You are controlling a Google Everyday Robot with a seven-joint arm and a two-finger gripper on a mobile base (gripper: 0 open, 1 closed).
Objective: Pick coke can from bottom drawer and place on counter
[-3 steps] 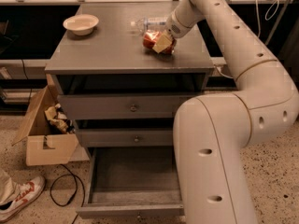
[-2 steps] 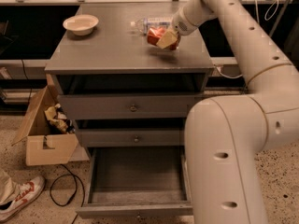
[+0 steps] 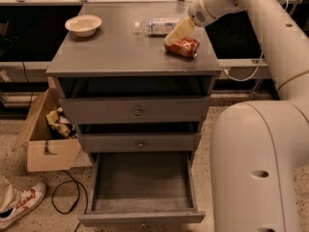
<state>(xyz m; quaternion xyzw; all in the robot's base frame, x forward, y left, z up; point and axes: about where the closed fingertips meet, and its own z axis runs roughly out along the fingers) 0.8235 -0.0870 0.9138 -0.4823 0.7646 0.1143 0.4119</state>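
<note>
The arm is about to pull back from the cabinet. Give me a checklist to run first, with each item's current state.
1. Bottom drawer no longer holds the can: ok. It is pulled open and its tray shows nothing inside.
2. Can is on the counter: ok.
3. Can is standing upright: not ok. It lies on its side and might roll.
4. Can is away from the counter's edges: ok, though it sits close to the right side.
5. Gripper has let go of the can: ok. It sits right at the can's upper left.
6. Bottle is out of the arm's way: cannot tell. It lies on its side just behind the gripper.
</note>
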